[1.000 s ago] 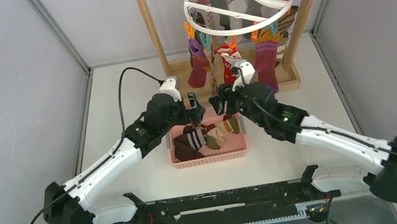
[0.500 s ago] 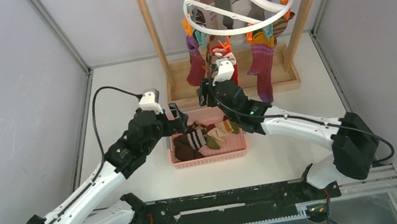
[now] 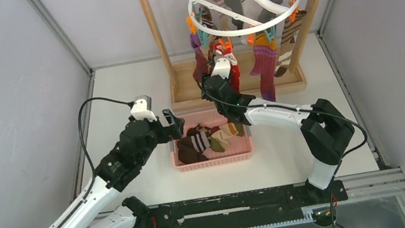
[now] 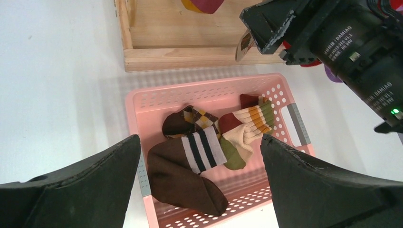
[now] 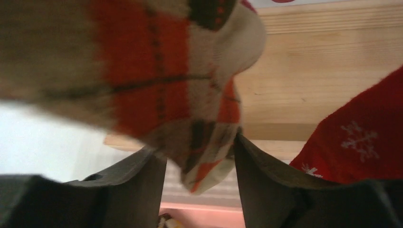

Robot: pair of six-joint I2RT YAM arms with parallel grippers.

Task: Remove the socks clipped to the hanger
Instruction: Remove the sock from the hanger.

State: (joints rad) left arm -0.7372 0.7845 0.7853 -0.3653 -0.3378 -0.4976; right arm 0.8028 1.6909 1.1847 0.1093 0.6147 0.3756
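One round white hanger (image 3: 191,8) hung from one wooden rack (image 3: 154,30) at the far edge of the tabletop. The socks (image 3: 265,65) clipped to its rim numbered at least six; those at the back overlapped and could not be counted exactly. One pink basket (image 3: 213,161) held at least three loose socks (image 4: 202,149). Two arms were present: left arm (image 3: 97,193) and right arm (image 3: 276,116).

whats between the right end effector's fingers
The toe of an orange-and-cream sock fills the gap; whether it's pinched is unclear. Shown in the right wrist view.
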